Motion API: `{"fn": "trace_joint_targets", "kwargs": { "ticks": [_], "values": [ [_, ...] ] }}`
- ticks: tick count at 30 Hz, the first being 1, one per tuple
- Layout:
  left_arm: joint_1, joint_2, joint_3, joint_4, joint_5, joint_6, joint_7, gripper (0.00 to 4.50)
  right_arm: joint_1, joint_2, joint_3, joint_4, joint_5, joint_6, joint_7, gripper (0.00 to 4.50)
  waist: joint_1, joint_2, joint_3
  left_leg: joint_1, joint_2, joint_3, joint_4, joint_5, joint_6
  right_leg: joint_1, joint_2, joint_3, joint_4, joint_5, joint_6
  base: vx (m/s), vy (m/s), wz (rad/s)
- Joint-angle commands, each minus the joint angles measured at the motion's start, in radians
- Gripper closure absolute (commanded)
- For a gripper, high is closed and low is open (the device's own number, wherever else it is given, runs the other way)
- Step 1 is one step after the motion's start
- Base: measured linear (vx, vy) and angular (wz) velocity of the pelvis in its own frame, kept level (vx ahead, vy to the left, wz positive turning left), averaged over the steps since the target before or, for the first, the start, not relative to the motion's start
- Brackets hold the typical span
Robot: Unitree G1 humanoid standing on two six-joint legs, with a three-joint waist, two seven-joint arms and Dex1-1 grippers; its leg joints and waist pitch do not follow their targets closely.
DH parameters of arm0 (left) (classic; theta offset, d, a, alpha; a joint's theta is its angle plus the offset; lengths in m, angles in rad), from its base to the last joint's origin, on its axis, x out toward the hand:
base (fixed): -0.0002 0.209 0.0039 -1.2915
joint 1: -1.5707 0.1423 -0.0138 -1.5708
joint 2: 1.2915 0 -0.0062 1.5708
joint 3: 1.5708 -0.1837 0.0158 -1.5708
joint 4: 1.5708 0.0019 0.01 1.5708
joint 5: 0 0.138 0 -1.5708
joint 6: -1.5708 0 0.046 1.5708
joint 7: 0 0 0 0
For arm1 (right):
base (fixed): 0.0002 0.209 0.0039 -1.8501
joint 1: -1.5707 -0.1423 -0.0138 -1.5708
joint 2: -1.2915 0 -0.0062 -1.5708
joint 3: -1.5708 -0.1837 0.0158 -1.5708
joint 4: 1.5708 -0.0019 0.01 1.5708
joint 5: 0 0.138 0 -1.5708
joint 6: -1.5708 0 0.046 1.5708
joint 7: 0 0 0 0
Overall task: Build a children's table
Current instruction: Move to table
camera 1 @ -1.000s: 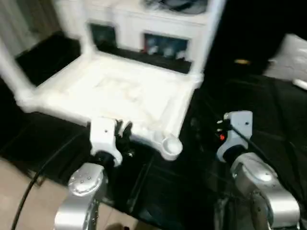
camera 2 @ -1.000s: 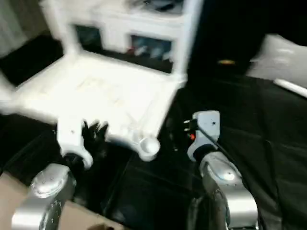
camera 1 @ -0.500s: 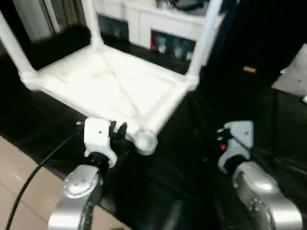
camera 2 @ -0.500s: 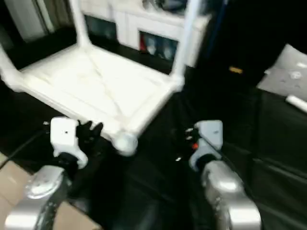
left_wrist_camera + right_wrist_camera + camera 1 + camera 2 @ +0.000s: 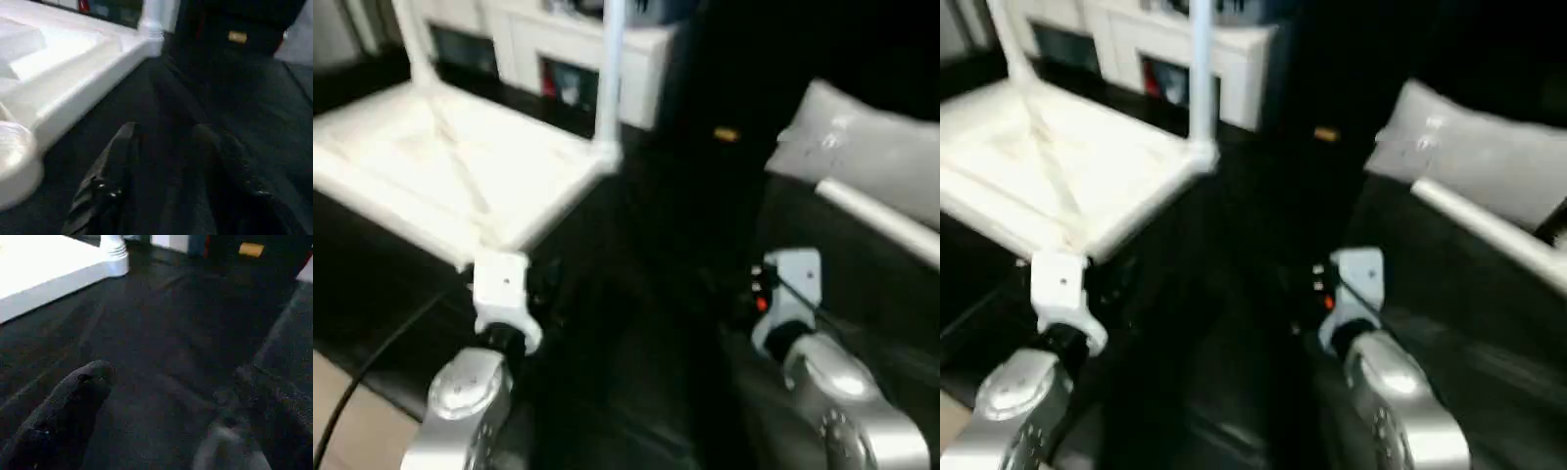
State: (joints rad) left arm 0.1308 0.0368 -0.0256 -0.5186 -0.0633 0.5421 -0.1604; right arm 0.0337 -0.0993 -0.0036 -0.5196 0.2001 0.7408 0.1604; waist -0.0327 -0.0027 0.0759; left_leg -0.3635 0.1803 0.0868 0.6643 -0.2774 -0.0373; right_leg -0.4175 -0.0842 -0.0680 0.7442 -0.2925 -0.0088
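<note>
The white children's table (image 5: 460, 162) lies upside down on a black surface (image 5: 646, 323), to the left of the head camera's view, its ribbed, cross-braced underside facing up. Two legs stand in its far corner sockets: one leg (image 5: 610, 73) rises from the far right corner, and a second leg (image 5: 411, 44) rises from the corner further left. The near corner socket (image 5: 14, 161) shows as a rounded white knob just beside the left gripper (image 5: 166, 137).

The left gripper hovers over the black surface at that near corner, its two black fingers (image 5: 110, 171) parted with nothing between them. Nothing is in its grasp. The table's near right edge (image 5: 93, 83) runs away from it toward the far leg.

The right gripper (image 5: 171, 382) hangs well apart from the table, over bare black surface, its fingers (image 5: 68, 401) spread wide and released, holding nothing. In the head view its white wrist housing (image 5: 788, 289) carries a small red light.

Behind the table stands a white cabinet (image 5: 568, 54) with glass doors. To the right, a white pillow-like pad (image 5: 871, 147) rests on the black surface, and a long white tube (image 5: 881, 223) lies just in front of it, running diagonally. A small yellow tag (image 5: 725, 134) sits on the dark backdrop between cabinet and pad. A black cable (image 5: 372, 377) trails off beside the left forearm (image 5: 460, 401), over a strip of pale floor (image 5: 352, 431).
</note>
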Motion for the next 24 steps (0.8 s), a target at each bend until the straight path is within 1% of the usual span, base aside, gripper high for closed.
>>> {"fn": "trace_joint_targets", "kwargs": {
  "ticks": [1, 2, 3, 4, 5, 6, 7, 8, 9, 10, 11, 12, 13, 14, 15, 16, 17, 18, 19, 20, 21, 22, 23, 24],
  "values": [
    [0.011, -0.004, -0.015, -0.02, -0.002, 0.011, 0.003, 2.51, 0.024, -0.011, -0.018, 0.001, 0.0, 0.018, -0.005, 0.0, -0.018, 0.017, -0.056, 0.066, 0.092, -0.09, -0.168, -0.037, 0.354, -0.002, 0.012, 0.015, -0.049, 0.004, -0.121, -0.13, -0.293, -0.14],
    [0.014, -0.004, -0.014, -0.024, -0.002, 0.013, 0.005, 2.51, 0.024, -0.011, -0.018, 0.001, 0.0, 0.019, -0.005, 0.0, -0.021, -0.024, -0.059, 0.043, 0.049, -0.062, -0.149, -0.021, 0.39, 0.032, -0.008, 0.035, -0.108, 0.082, -0.269, -0.167, -0.283, -0.13],
    [0.02, -0.003, -0.012, -0.031, -0.007, 0.018, 0.012, 2.39, 0.023, -0.009, -0.02, 0.002, 0.001, 0.021, -0.005, 0.0, 0.006, -0.074, -0.061, -0.041, -0.109, 0.046, 0.015, -0.084, 0.343, 0.087, -0.044, 0.062, -0.24, -0.001, -0.455, -0.167, -0.283, -0.13],
    [0.021, -0.003, -0.012, -0.033, -0.007, 0.019, 0.013, 2.3, 0.023, -0.009, -0.02, 0.002, 0.0, 0.022, -0.005, 0.0, 0.037, -0.067, -0.071, -0.044, -0.128, 0.078, 0.111, -0.146, 0.291, 0.099, -0.078, 0.08, -0.266, -0.061, -0.512, -0.181, -0.228, -0.1],
    [0.027, -0.001, -0.01, -0.039, -0.011, 0.022, 0.015, 2.23, 0.022, -0.007, -0.019, 0.004, 0.0, 0.023, -0.004, 0.0, 0.033, -0.061, -0.033, -0.058, -0.094, 0.068, 0.16, -0.144, 0.162, 0.077, -0.115, 0.06, -0.275, -0.212, -0.517, -0.173, -0.193, -0.09],
    [0.03, 0.001, -0.009, -0.042, -0.012, 0.022, 0.015, 2.23, 0.021, -0.006, -0.018, 0.004, 0.0, 0.023, -0.005, 0.0, 0.024, -0.057, -0.01, -0.026, -0.08, 0.065, 0.178, -0.204, 0.085, 0.044, -0.139, 0.045, -0.294, -0.404, -0.426, -0.173, -0.193, -0.09],
    [0.035, 0.002, -0.008, -0.046, -0.013, 0.024, 0.014, 2.18, 0.021, -0.007, -0.015, 0.003, 0.002, 0.023, -0.006, 0.0, 0.016, -0.055, -0.004, -0.006, -0.076, 0.063, 0.174, -0.241, 0.075, 0.038, -0.145, 0.038, -0.304, -0.503, -0.373, -0.168, -0.166, -0.17],
    [0.039, 0.004, -0.008, -0.049, -0.012, 0.026, 0.014, 2.18, 0.021, -0.007, -0.014, 0.003, 0.004, 0.024, -0.006, 0.0, 0.004, -0.031, -0.006, 0.001, -0.051, 0.048, 0.124, -0.259, 0.101, 0.064, -0.15, 0.013, -0.316, -0.636, -0.265, -0.159, -0.094, -0.11],
    [0.044, 0.004, -0.008, -0.054, -0.011, 0.027, 0.014, 2.18, 0.021, -0.009, -0.011, 0.002, 0.007, 0.025, -0.006, 0.0, -0.028, 0.032, -0.002, 0.079, 0.028, -0.011, 0.018, -0.36, 0.062, 0.027, -0.078, -0.089, -0.317, -0.566, -0.083, -0.159, -0.094, -0.11],
    [0.05, 0.003, -0.007, -0.059, -0.012, 0.028, 0.015, 2.03, 0.021, -0.01, -0.009, 0.0, 0.008, 0.027, -0.007, 0.0, -0.058, 0.035, 0.043, 0.003, 0.187, -0.147, -0.186, -0.602, 0.046, 0.014, -0.021, -0.117, -0.13, -0.475, 0.051, -0.246, -0.13, -0.08],
    [0.054, 0.003, -0.007, -0.062, -0.012, 0.027, 0.016, 1.92, 0.022, -0.011, -0.008, 0.001, 0.009, 0.028, -0.006, 0.0, -0.047, 0.026, -0.01, 0.015, 0.237, -0.185, -0.205, -0.641, 0.051, -0.001, -0.001, -0.03, 0.07, -0.223, 0.069, -0.217, -0.202, 0.12],
    [0.06, 0.002, -0.007, -0.067, -0.012, 0.027, 0.017, 1.92, 0.024, -0.013, -0.006, 0.001, 0.009, 0.028, -0.005, 0.0, -0.023, 0.063, 0.002, 0.017, 0.186, -0.119, -0.189, -0.531, 0.069, -0.039, 0.013, -0.017, 0.08, -0.088, 0.019, -0.217, -0.202, 0.12],
    [0.063, 0.002, -0.007, -0.07, -0.012, 0.027, 0.017, 1.82, 0.024, -0.013, -0.005, 0.001, 0.01, 0.028, -0.005, 0.0, -0.029, 0.067, 0.005, -0.002, 0.161, -0.102, -0.198, -0.553, 0.088, -0.008, 0.018, -0.023, 0.079, -0.061, 0.007, -0.125, -0.193, 0.15],
    [0.068, 0.002, -0.008, -0.074, -0.01, 0.027, 0.019, 1.82, 0.024, -0.013, -0.006, 0.001, 0.01, 0.028, -0.005, 0.0, -0.025, 0.056, -0.005, 0.016, 0.11, -0.093, -0.211, -0.633, 0.073, 0.036, 0.031, -0.026, 0.03, -0.063, -0.017, -0.128, -0.201, -0.14],
    [0.069, 0.001, -0.008, -0.074, -0.01, 0.027, 0.019, 1.82, 0.024, -0.013, -0.006, 0.001, 0.01, 0.028, -0.005, 0.0, -0.022, 0.041, -0.007, 0.017, 0.108, -0.096, -0.222, -0.642, 0.077, 0.058, 0.025, -0.012, 0.015, -0.076, -0.014, -0.128, -0.201, -0.14],
    [0.073, -0.002, -0.008, -0.076, -0.011, 0.025, 0.023, 1.82, 0.024, -0.014, -0.007, 0.001, 0.011, 0.029, -0.003, 0.0, -0.017, 0.03, -0.016, 0.036, 0.1, -0.102, -0.217, -0.614, 0.089, 0.064, 0.013, 0.007, -0.017, -0.086, -0.012, -0.097, -0.248, -0.18],
    [0.076, -0.006, -0.006, -0.079, -0.013, 0.027, 0.033, 1.82, 0.021, -0.016, -0.008, 0.001, 0.012, 0.032, -0.001, 0.0, -0.013, -0.015, -0.031, 0.039, 0.043, -0.082, -0.167, -0.425, 0.16, 0.078, -0.022, 0.064, -0.115, -0.089, -0.042, -0.088, -0.268, -0.24],
    [0.076, -0.007, -0.003, -0.08, -0.014, 0.028, 0.038, 1.82, 0.018, -0.015, -0.007, 0.003, 0.011, 0.034, 0.0, 0.0, 0.027, -0.038, -0.032, -0.053, -0.073, 0.001, -0.012, -0.152, 0.2, 0.145, -0.131, 0.132, -0.26, -0.243, -0.125, -0.088, -0.268, -0.24],
    [0.075, -0.008, 0.0, -0.08, -0.013, 0.031, 0.043, 1.82, 0.016, -0.015, -0.007, 0.005, 0.011, 0.034, 0.001, 0.0, 0.05, -0.051, -0.031, -0.051, -0.08, 0.014, 0.032, -0.041, 0.172, 0.133, -0.146, 0.146, -0.283, -0.33, -0.093, -0.098, -0.254, -0.23],
    [0.074, -0.009, 0.003, -0.08, -0.012, 0.032, 0.047, 1.82, 0.014, -0.015, -0.006, 0.007, 0.01, 0.034, 0.002, 0.0, 0.054, -0.065, -0.046, -0.063, -0.062, -0.004, -0.014, 0.101, 0.108, 0.129, -0.112, 0.144, -0.23, -0.217, 0.027, -0.052, -0.236, -0.13],
    [0.071, -0.009, 0.009, -0.076, -0.012, 0.036, 0.052, 1.82, 0.011, -0.016, -0.004, 0.01, 0.012, 0.033, 0.002, 0.0, 0.053, -0.061, -0.038, -0.06, -0.049, -0.007, -0.066, 0.168, 0.075, 0.124, -0.08, 0.128, -0.2, -0.019, 0.145, -0.052, -0.236, -0.13],
    [0.069, -0.008, 0.012, -0.075, -0.012, 0.036, 0.053, 1.82, 0.01, -0.017, -0.002, 0.012, 0.013, 0.032, 0.002, 0.0, 0.056, -0.046, -0.039, -0.047, -0.035, -0.01, -0.081, 0.174, 0.058, 0.122, -0.073, 0.118, -0.189, 0.096, 0.167, -0.003, -0.165, -0.18],
    [0.067, -0.005, 0.017, -0.073, -0.012, 0.036, 0.053, 1.82, 0.007, -0.018, -0.001, 0.015, 0.015, 0.03, 0.002, 0.0, 0.047, -0.026, -0.034, -0.049, -0.022, -0.022, -0.108, 0.108, 0.025, 0.119, -0.059, 0.09, -0.178, 0.212, 0.175, 0.004, -0.096, -0.12],
    [0.066, -0.003, 0.019, -0.072, -0.012, 0.036, 0.052, 1.82, 0.004, -0.017, -0.002, 0.016, 0.016, 0.03, 0.002, 0.0, 0.055, -0.016, -0.034, -0.024, -0.01, -0.015, -0.111, 0.014, -0.014, 0.101, -0.04, 0.091, -0.186, 0.234, 0.166, 0.004, -0.096, -0.12]
  ]
}}
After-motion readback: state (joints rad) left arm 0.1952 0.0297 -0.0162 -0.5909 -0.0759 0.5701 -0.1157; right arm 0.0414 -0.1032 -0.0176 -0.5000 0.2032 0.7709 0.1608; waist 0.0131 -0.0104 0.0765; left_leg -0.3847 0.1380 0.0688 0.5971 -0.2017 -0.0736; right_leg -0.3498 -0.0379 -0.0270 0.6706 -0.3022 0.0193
